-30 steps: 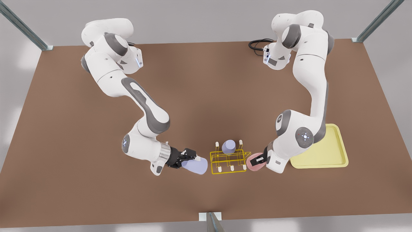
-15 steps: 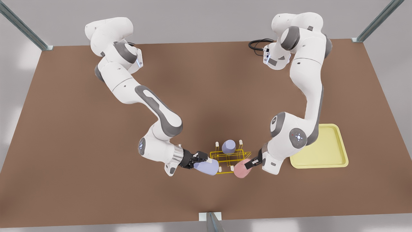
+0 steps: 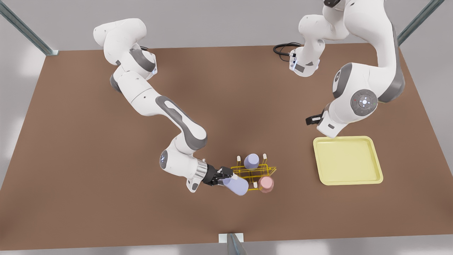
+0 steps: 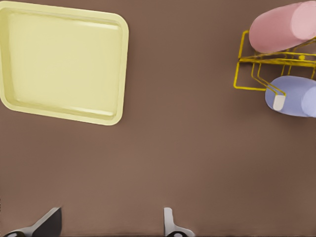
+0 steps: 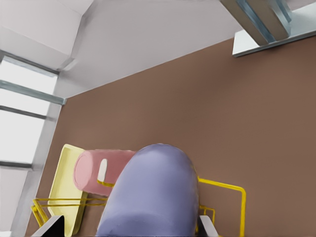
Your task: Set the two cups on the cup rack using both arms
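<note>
Nearby, pink cup (image 3: 265, 184) on rack (image 3: 253, 173); tray (image 3: 348, 161) well apart.

you're looking at a simulated robot test cell, not a home or shop. a plain brown table (image 3: 88, 141) sits inside a bare grey-white room, with metal frame struts (image 3: 24, 30) at its corners and one more at the near edge. two white arms are mounted at the far side, a black cable (image 3: 283, 47) coiled by one base. on the table you see only a yellow cup rack (image 3: 253, 173), a few tumblers, and a pale yellow tray (image 3: 348, 161). a tall window (image 5: 24, 128) shows in the right wrist view.
</note>
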### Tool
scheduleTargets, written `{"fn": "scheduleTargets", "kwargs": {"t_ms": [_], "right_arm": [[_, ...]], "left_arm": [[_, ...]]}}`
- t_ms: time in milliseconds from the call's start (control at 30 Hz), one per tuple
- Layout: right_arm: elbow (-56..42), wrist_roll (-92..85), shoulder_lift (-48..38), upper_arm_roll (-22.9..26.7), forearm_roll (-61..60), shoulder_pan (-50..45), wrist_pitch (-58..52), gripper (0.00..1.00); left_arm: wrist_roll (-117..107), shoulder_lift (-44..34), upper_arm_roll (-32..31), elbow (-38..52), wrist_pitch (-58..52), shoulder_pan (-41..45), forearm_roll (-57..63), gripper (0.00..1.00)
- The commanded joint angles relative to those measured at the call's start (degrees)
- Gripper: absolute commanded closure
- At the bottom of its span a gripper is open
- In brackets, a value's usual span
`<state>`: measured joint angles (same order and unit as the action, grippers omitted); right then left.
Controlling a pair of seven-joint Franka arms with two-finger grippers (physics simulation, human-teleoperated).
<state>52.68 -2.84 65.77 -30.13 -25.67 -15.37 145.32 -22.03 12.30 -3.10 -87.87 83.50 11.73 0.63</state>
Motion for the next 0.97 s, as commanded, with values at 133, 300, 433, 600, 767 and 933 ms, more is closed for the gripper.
{"fn": "scheduleTargets", "kwargs": {"t_ms": [133, 300, 433, 600, 767, 933], "right_arm": [[-0.74, 1.08, -0.12, -0.37, -0.17, 0.08, 0.58, 0.0], [-1.09, 8.01, -4.24, -1.25, -0.34, 0.95, -4.95, 0.0], [3.92, 16.02, -22.97, 18.17, 19.77, 3.41, -49.77, 0.0], [5.85, -1.37, -23.85, 18.17, 47.21, 17.56, -59.01, 0.0], [14.53, -5.07, -47.21, 18.35, 38.68, 21.35, -70.97, 0.0], [22.46, 0.2, -52.68, 24.32, 33.58, 18.89, -70.7, 0.0]], "left_arm": [[17.9, 0.01, -0.24, 0.33, -4.04, -0.57, -0.63, 0.0], [17.9, 0.36, -0.24, 0.25, -4.13, -0.66, -0.63, 0.0], [17.99, 0.36, -0.32, 0.25, -4.66, -0.57, -0.63, 0.0], [18.08, 0.36, -0.32, 0.25, -4.66, -0.66, -0.63, 0.0], [17.9, 0.36, -0.24, 0.33, -4.48, -0.66, -0.54, 0.0], [18.16, 0.36, -0.24, 2.53, -5.27, -0.75, -0.63, 0.0]]}}
